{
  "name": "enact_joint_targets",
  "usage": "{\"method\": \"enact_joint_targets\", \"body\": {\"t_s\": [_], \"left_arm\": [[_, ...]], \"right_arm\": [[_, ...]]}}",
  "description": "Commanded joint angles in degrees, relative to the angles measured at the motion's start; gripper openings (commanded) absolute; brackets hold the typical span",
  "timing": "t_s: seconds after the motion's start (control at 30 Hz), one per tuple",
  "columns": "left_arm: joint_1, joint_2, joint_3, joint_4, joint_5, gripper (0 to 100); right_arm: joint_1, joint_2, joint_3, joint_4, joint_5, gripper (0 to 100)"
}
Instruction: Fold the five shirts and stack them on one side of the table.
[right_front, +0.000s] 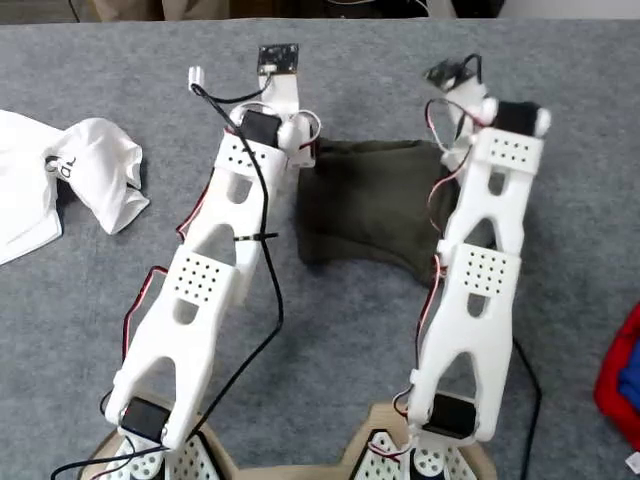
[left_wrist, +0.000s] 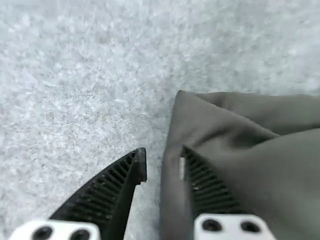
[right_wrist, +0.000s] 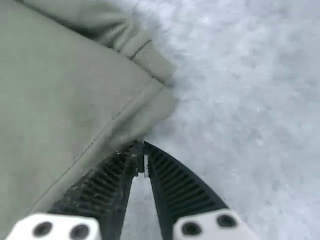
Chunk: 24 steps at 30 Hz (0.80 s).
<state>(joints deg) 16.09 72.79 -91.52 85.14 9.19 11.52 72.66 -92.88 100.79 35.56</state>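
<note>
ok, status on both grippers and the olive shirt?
Left gripper open, straddling olive shirt edge. Right gripper shut at its hem. White shirt crumpled apart, near table's side.

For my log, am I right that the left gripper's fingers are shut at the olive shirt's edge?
Not quite: the fingers of the left gripper are open at the edge of the olive shirt, as the left wrist view shows.
</note>
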Motion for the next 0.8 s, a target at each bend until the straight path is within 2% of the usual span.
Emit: {"method": "enact_joint_targets", "body": {"t_s": [0.0,0.1,0.23,0.4,0.6,0.77], "left_arm": [[0.4,-2.9,-4.2,4.0,-0.6,16],[-0.4,-6.5,-3.8,8.1,-1.1,16],[-1.0,-9.9,-4.2,15.0,-6.8,16],[-1.6,-12.5,-0.8,15.9,-14.8,16],[-0.1,-23.4,13.1,15.9,-15.7,15],[0.0,-37.8,31.9,15.9,-15.7,15]], "right_arm": [[0.0,-10.4,0.0,1.8,-6.4,0.9],[1.0,-16.3,8.8,1.8,-10.4,0.9],[0.7,-27.6,29.6,1.7,-16.5,0.9],[0.7,-41.9,50.4,1.3,-25.9,0.9],[0.9,-51.2,65.0,1.2,-29.4,0.9],[1.0,-52.7,73.5,1.0,-29.3,0.6]]}}
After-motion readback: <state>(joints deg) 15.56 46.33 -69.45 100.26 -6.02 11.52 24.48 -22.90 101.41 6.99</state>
